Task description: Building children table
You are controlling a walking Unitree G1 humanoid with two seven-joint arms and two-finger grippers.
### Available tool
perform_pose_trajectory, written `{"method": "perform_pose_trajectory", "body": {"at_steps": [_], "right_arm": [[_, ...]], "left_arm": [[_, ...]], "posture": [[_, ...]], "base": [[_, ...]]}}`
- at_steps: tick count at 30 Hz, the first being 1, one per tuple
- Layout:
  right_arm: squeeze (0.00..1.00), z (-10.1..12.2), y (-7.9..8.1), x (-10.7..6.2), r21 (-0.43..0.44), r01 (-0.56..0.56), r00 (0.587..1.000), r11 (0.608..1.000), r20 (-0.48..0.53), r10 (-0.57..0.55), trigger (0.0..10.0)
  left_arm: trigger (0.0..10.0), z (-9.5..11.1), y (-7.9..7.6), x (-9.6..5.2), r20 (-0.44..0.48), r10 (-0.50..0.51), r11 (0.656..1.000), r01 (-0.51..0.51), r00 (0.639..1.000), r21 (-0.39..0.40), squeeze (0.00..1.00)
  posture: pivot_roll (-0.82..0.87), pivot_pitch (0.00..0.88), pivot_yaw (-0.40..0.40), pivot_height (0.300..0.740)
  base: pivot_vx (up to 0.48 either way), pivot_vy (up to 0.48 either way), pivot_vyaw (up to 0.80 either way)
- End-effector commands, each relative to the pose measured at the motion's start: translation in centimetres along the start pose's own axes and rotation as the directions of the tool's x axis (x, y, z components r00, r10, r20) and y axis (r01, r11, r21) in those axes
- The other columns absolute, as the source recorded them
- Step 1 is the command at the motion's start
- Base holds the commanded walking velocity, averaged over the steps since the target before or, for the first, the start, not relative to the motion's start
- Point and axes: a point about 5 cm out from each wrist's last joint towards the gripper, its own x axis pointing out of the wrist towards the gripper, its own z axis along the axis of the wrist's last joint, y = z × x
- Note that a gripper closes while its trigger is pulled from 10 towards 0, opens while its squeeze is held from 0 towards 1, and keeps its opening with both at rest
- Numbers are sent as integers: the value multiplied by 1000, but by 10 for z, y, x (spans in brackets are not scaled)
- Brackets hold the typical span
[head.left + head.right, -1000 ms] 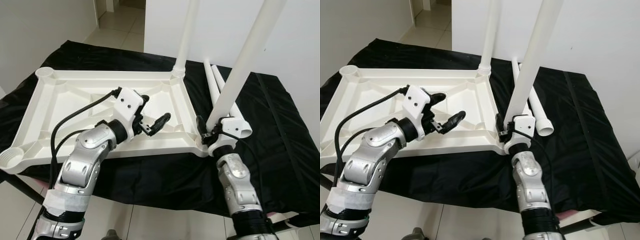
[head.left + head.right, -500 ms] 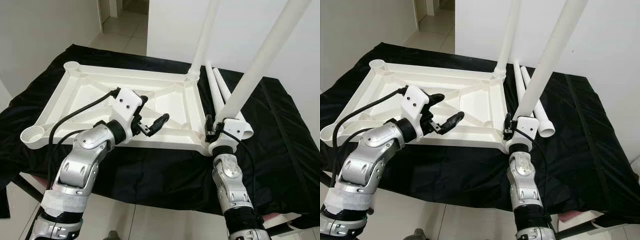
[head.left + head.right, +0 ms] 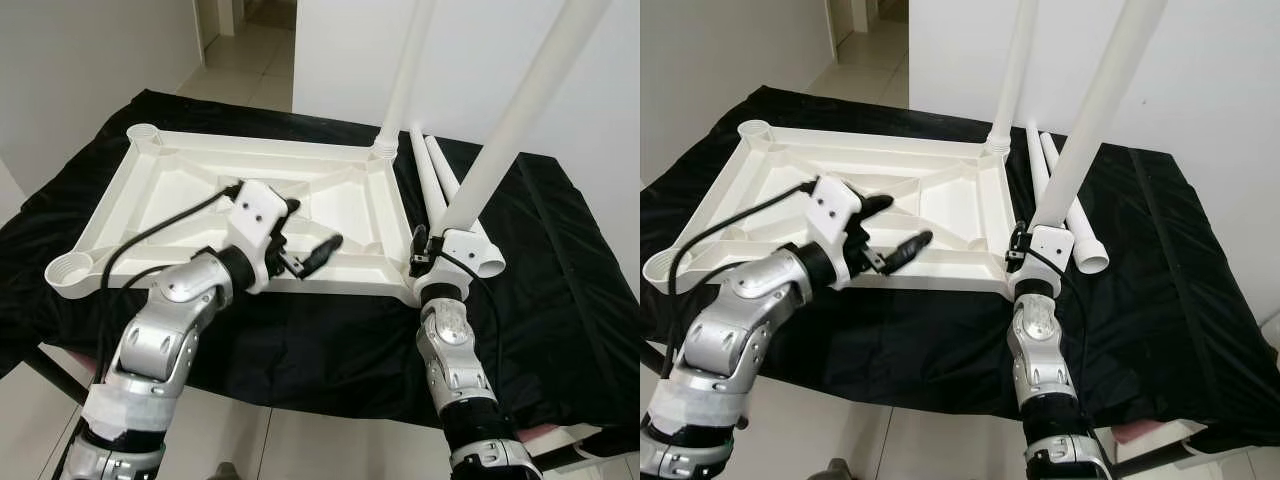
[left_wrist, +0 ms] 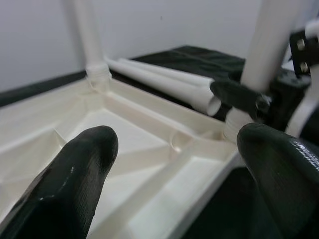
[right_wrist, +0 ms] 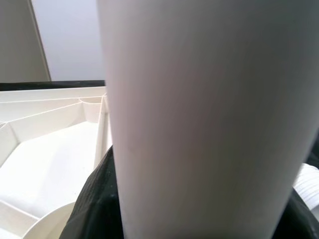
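Right end effector [image 3: 425, 252] grips a white table leg [image 3: 510, 125] standing tilted at the near right corner of the upturned white tabletop [image 3: 170, 185]. Left end effector [image 3: 308, 237] hovers open above it. Two spare legs [image 3: 432, 180] lie beside it on the black-draped table [image 3: 570, 290].

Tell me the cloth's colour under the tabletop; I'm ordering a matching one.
Black, plain, no pattern. The cloth shows best in the right eye view.

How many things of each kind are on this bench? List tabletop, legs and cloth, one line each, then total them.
White tabletop: 1
White legs: 4 (standing leg, held leg in the right tool, loose legs on the cloth)
Black cloth: 1
Total: 6
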Motion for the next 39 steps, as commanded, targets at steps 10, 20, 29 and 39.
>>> {"method": "perform_pose_trajectory", "body": {"at_steps": [10,20,29,39], "right_arm": [[0,-37,-17,-12,-46,62,983,997,-172,-69,10000],[0,-39,-14,-15,-50,54,983,997,-174,-62,10000],[0,-42,-15,-18,-47,59,981,997,-182,-66,10000],[0,-44,-14,-21,-45,55,980,997,-190,-63,10000]], "left_arm": [[10000,-47,-36,23,-186,-158,987,151,970,-54,0],[10000,-64,-32,51,-308,-138,989,149,941,11,0],[10000,-59,-14,68,-320,-61,995,84,946,60,0],[10000,-86,-7,69,-451,-27,991,83,892,104,0]], "posture": [[149,56,-39,740],[138,66,-33,740],[133,72,-25,740],[119,72,-16,740]], "base": [[0,0,0],[0,0,0],[0,0,0],[0,0,0]]}}
